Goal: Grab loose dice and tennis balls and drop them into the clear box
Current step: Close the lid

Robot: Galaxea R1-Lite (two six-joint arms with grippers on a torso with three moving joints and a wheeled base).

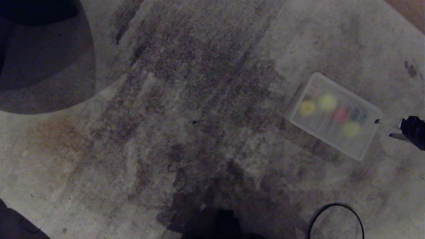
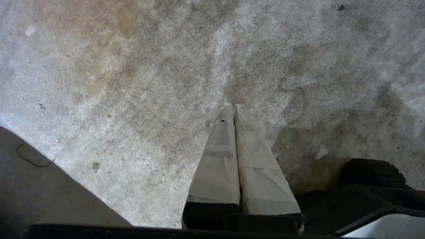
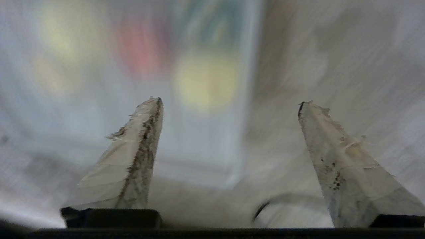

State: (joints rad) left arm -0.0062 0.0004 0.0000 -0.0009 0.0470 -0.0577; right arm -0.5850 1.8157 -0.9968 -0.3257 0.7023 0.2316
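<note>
The clear box (image 1: pixel 332 140) lies on the carpet at the right. Blurred inside it are a yellow die (image 1: pixel 307 108), a red die (image 1: pixel 341 114), a dark green die (image 1: pixel 358 115) and two tennis balls (image 1: pixel 327 102) (image 1: pixel 351 129). My right gripper (image 1: pixel 384 128) hovers open and empty just past the box's right end. In the right wrist view, the right gripper (image 3: pixel 229 101) spreads wide before the box's wall (image 3: pixel 248 83), with a tennis ball (image 3: pixel 206 81) and the red die (image 3: pixel 139 43) beyond. My left gripper (image 2: pixel 231 107) is shut and empty over bare carpet.
A black cable loop (image 1: pixel 335 215) lies on the carpet near the bottom right. A large dark rounded shape (image 1: pixel 43 56) fills the upper left corner. Wooden floor (image 1: pixel 411 10) shows past the carpet's far right edge. My own dark base (image 1: pixel 215 225) sits at the bottom centre.
</note>
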